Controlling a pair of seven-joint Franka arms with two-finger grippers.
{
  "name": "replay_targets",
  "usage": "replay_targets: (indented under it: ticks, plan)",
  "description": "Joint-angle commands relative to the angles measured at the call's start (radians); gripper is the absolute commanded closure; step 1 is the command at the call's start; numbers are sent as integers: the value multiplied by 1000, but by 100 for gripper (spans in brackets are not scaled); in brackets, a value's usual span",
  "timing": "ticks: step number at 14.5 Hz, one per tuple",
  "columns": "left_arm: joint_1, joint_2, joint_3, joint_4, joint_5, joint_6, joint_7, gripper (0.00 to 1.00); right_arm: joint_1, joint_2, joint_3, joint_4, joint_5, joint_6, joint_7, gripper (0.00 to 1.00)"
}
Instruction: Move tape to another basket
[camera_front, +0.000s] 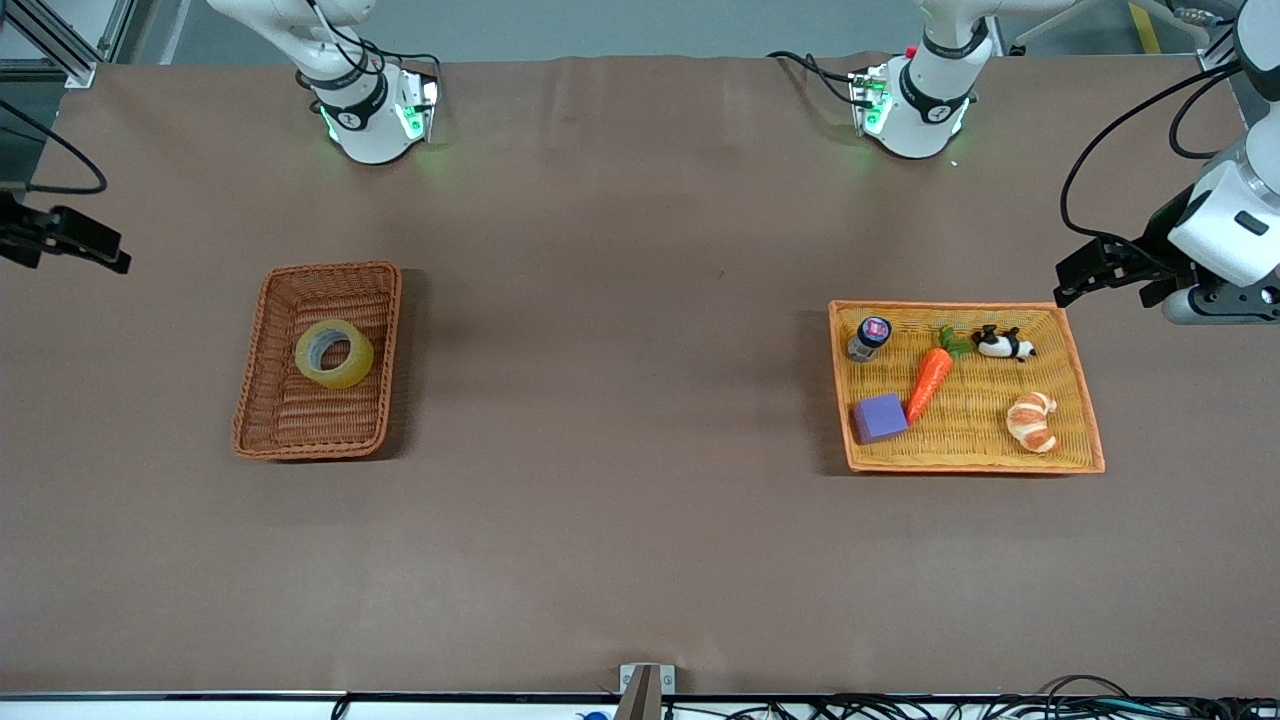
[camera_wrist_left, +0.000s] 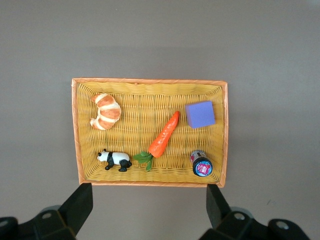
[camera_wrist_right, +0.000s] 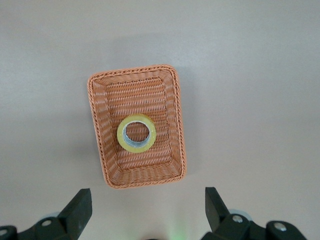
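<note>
The tape, a yellowish ring with a grey core, lies flat in the reddish-brown wicker basket toward the right arm's end of the table. It also shows in the right wrist view, in the basket. My right gripper is open and empty, high over bare table beside that basket; it shows at the front view's edge. My left gripper is open and empty, high over the table beside the orange-yellow tray, and shows in the front view.
The orange-yellow flat tray toward the left arm's end holds a carrot, a purple block, a croissant, a panda figure and a small jar. Brown table cloth lies between the two baskets.
</note>
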Motion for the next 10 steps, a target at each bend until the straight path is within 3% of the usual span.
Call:
replay_targets:
  ticks: [1,4,6,10]
  plan:
    - [2,-28,-4,4,-3,-21,5,0,-8,7,2,29,12,-22,14,0]
    - [2,-76,-10,-39,-3,-20,5,0,27,3,-31,26,12,-24,2,0]
    - [2,-76,-26,-34,0,-20,15,0,87,1,-97,26,12,-33,2,0]
    - [2,-65,-46,-24,0,-43,6,0,79,0,-90,25,12,-33,2,0]
